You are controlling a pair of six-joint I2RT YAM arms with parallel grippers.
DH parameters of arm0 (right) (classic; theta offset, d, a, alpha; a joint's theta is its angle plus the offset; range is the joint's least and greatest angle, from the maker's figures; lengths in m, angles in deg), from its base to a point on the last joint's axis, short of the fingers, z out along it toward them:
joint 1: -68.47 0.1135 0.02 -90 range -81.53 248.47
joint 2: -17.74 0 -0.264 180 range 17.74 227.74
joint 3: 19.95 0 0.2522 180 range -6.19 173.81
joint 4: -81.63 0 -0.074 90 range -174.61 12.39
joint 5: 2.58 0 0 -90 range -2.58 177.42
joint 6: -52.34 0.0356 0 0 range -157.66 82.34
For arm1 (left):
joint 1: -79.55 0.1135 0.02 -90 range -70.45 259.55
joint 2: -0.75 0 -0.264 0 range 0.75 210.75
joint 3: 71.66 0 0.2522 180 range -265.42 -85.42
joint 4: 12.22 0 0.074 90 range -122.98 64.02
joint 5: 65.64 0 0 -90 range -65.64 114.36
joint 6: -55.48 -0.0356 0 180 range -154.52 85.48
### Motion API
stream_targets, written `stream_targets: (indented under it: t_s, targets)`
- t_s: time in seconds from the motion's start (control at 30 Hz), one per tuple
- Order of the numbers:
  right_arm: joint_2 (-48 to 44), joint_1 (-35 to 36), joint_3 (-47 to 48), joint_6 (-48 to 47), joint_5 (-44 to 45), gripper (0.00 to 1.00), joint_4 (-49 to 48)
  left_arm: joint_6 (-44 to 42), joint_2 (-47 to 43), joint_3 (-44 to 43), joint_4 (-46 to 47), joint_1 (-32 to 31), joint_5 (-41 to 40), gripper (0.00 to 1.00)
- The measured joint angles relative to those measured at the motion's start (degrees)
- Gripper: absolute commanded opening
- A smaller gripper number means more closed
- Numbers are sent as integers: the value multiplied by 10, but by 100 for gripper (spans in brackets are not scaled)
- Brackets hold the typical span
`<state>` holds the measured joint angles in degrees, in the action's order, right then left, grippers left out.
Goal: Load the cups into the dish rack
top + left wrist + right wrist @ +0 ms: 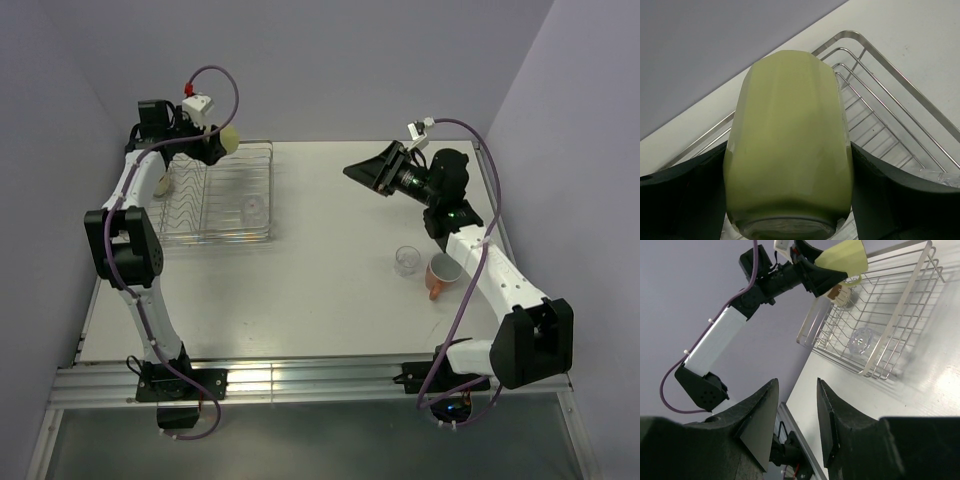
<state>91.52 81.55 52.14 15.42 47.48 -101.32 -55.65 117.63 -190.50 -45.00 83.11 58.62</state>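
Note:
My left gripper is shut on the pale yellow-green mug and holds it in the air over the back right part of the silver wire dish rack. In the left wrist view the mug fills the space between the fingers, with the rack below. A clear glass and a brown cup lie in the rack. Another clear glass stands on the table next to the orange-salmon mug, which stands upright. My right gripper is open, empty and raised.
The white table ends at purple walls behind and on both sides. My right arm's forearm passes just right of the orange mug. In the right wrist view the rack and the left arm show beyond my open fingers.

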Motion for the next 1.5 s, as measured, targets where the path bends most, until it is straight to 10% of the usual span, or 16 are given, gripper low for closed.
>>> stream_targets:
  t_s: [1.5]
  targets:
    - [25, 0, -17, 4, -16, 43, -30, 0, 49, -129, -259, -148, -233, 0]
